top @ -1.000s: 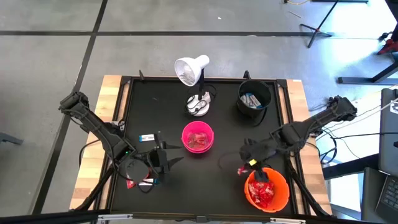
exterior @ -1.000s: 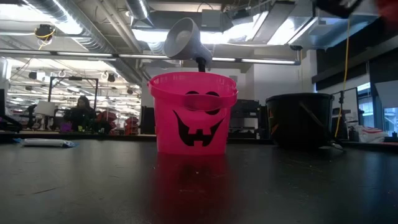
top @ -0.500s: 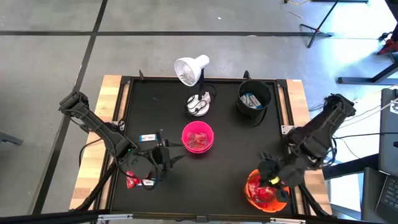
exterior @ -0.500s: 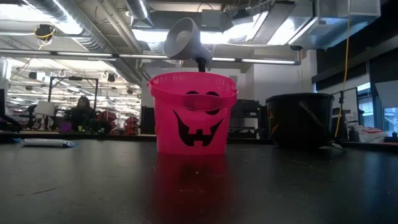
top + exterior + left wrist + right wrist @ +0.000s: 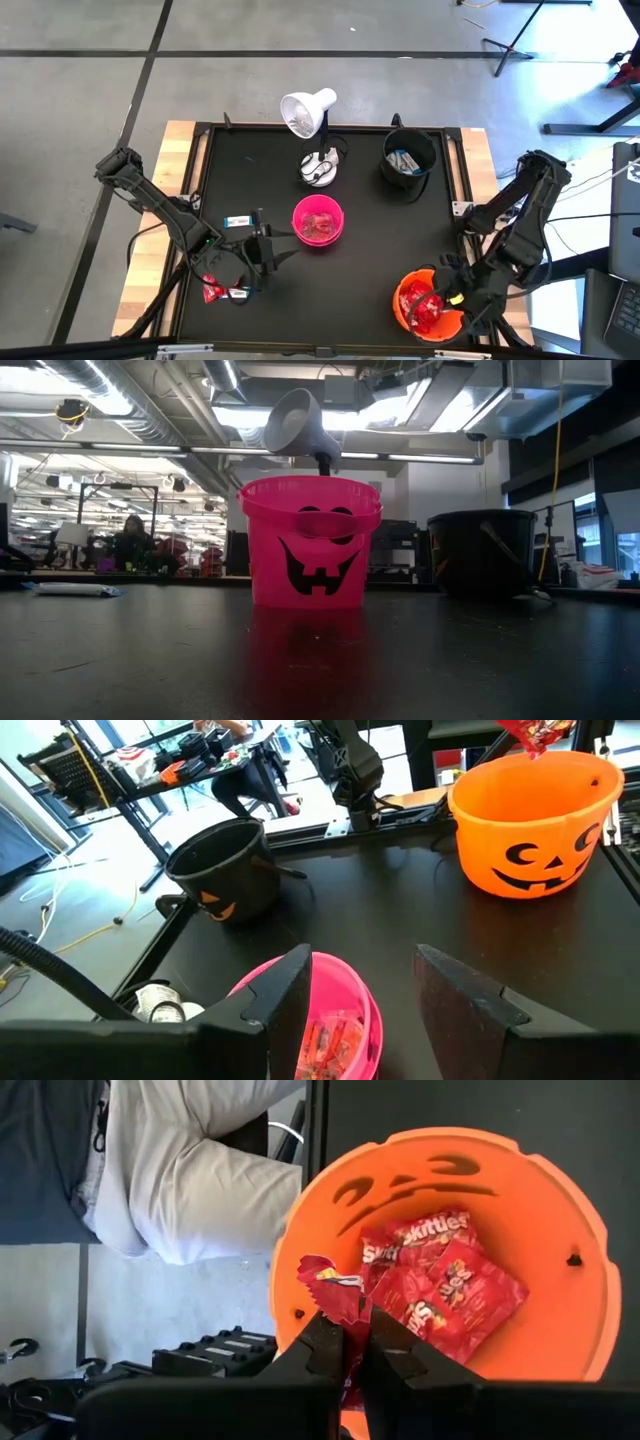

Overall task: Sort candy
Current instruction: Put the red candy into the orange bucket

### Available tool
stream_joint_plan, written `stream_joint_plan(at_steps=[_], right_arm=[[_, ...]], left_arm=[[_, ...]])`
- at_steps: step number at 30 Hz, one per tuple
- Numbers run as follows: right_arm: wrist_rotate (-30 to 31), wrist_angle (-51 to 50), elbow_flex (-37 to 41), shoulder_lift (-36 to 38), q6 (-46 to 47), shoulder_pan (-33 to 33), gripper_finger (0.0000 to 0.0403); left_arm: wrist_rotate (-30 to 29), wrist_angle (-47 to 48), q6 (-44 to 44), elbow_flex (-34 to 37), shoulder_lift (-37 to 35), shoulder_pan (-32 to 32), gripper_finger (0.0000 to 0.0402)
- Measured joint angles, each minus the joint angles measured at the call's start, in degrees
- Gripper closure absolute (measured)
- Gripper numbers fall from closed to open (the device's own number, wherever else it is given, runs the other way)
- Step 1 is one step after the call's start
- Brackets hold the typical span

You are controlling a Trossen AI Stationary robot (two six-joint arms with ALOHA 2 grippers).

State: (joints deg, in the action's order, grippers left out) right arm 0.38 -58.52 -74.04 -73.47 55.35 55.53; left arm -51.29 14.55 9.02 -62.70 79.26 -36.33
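Only the right wrist view shows the right claw (image 5: 345,1342) closed on a red candy (image 5: 335,1292) over the orange bucket (image 5: 300,1230); left claw (image 5: 355,985) open.

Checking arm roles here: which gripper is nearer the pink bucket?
Left. The left gripper sits just beside the pink bucket; the right gripper is across the table, over the orange bucket.

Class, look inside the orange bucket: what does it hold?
The orange bucket holds red candy packets; the right gripper, shut on another red packet, covers part of the inside.
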Motion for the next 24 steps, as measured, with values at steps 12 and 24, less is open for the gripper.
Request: stream_joint_plan(at_steps=[12, 24], right_arm=[[0.1, 0.1, 0.0, 0.0, -0.1, 0.0, 0.0386], [-0.6, -3.5, 0.0, 0.2, -0.8, 0.0, 0.0386]], left_arm=[[1.1, -0.4, 0.0, 0.1, 0.0, 0.2, 0.0233], [1.0, -0.5, 4.1, 0.1, 0.0, -0.1, 0.0233]])
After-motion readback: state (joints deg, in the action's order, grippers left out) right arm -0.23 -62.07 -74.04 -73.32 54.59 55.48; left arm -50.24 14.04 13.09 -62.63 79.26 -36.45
